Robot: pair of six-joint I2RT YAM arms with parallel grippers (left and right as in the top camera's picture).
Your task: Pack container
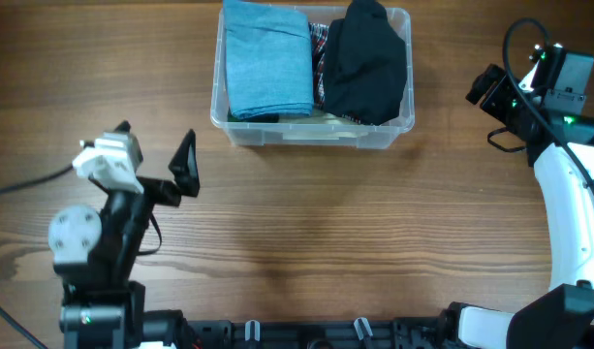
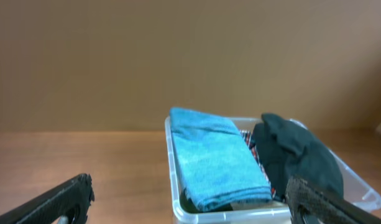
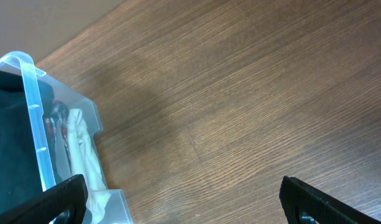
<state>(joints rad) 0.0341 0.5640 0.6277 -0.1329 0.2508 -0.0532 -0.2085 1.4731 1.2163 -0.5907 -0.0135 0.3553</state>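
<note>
The clear plastic container (image 1: 224, 116) stands at the back middle of the wooden table. In it lie a folded blue garment (image 1: 266, 56), a black garment (image 1: 367, 60) and a plaid one (image 1: 319, 48) between them. My left gripper (image 1: 157, 145) is open and empty at the front left, pointing toward the container. In the left wrist view the container (image 2: 252, 213) with the blue garment (image 2: 215, 155) and the black garment (image 2: 296, 155) lies ahead of the jaws. My right gripper (image 1: 490, 92) is open and empty to the right of the container, whose corner (image 3: 35, 112) shows in the right wrist view.
A white cloth (image 3: 84, 155) shows through the container's wall in the right wrist view. A black cable (image 1: 25, 179) runs from the left arm off the left edge. The right arm's white link (image 1: 568, 213) stands along the right side.
</note>
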